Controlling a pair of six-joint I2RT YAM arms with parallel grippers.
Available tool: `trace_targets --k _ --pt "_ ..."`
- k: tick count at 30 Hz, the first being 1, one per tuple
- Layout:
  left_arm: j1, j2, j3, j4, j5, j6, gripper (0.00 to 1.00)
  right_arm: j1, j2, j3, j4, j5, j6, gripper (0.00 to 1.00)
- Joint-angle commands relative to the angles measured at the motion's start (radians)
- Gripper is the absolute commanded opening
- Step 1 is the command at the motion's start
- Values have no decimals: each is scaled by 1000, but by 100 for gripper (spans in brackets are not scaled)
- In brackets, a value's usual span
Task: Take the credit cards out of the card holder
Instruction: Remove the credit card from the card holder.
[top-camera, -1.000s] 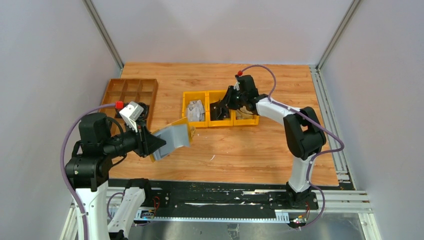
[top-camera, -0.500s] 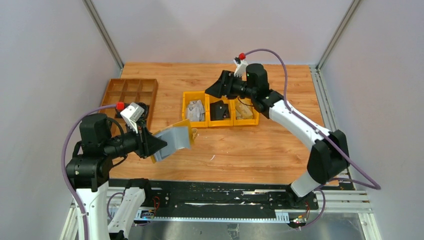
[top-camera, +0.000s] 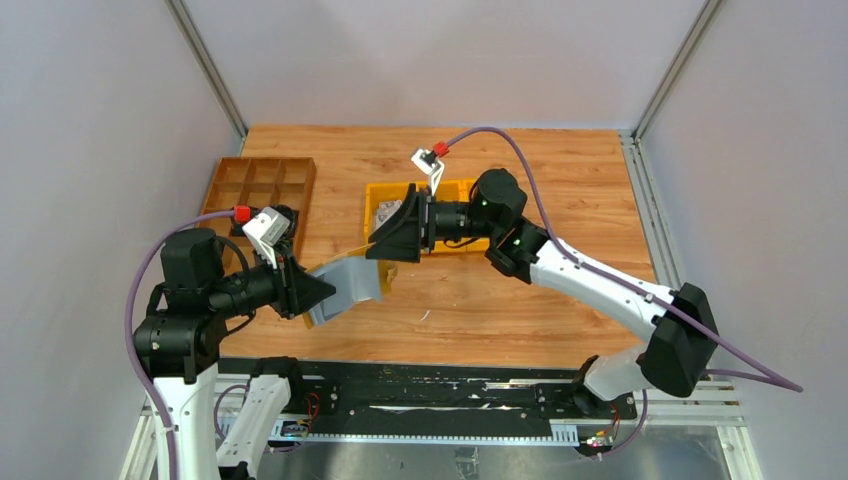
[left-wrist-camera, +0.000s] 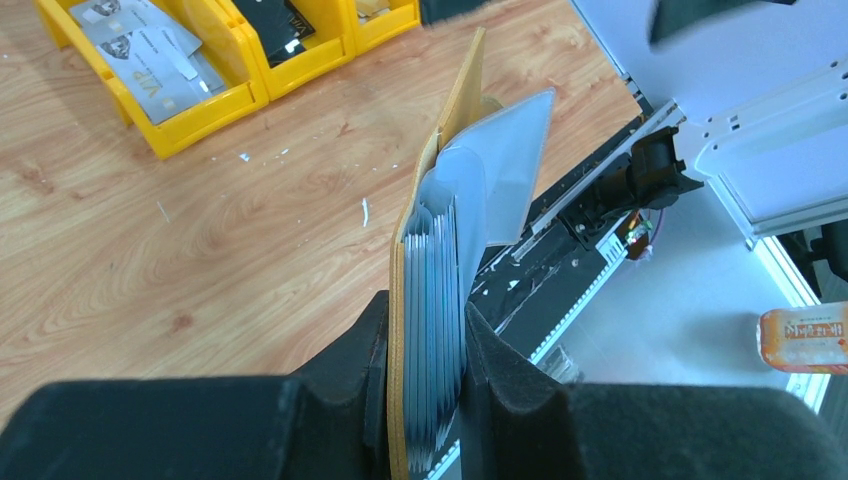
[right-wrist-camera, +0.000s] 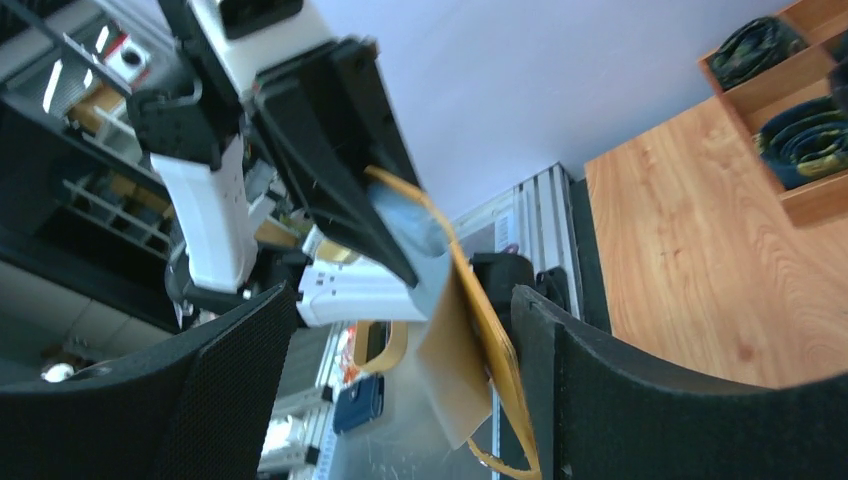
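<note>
My left gripper is shut on the card holder, a mustard-yellow wallet with grey lining, and holds it above the table. Thin grey-blue layers show edge-on between the covers; I cannot tell which are credit cards. My right gripper stands open at the holder's far end. In the right wrist view the holder hangs between the spread fingers, close to the right one. Silvery credit cards and a black one lie in yellow bins.
A row of yellow bins stands mid-table, partly hidden behind the right gripper. A brown compartment tray sits at the back left. Grey walls close in both sides, and the arms' black base rail runs along the near edge.
The right arm left the yellow bins and swung left to the holder, and its jaws opened. The left gripper and the holder stayed put.
</note>
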Motion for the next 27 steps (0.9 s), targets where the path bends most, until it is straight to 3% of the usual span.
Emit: trace_targets --k 1,6,11,16,21,22,24,27 --pt "2 -8 15 10 48 15 0 67 -55 0 -136 -2 -156 83" --pt "2 -6 27 8 43 10 0 142 -56 46 -349 85 -326 83" --pt "2 -3 35 9 46 5 0 193 -18 101 -479 206 -414 74" --pt "2 -6 43 8 58 -6 0 203 -21 81 -435 275 -387 32" --pt "2 -1 46 8 77 -16 2 204 -17 67 -416 323 -365 15" --pt "2 -2 43 9 82 -19 7 204 -21 59 -401 326 -357 9" --pt "3 -6 36 9 93 -26 29 203 -37 38 -360 340 -338 1" --pt "3 -18 28 9 97 -25 44 193 -77 -12 -274 358 -297 0"
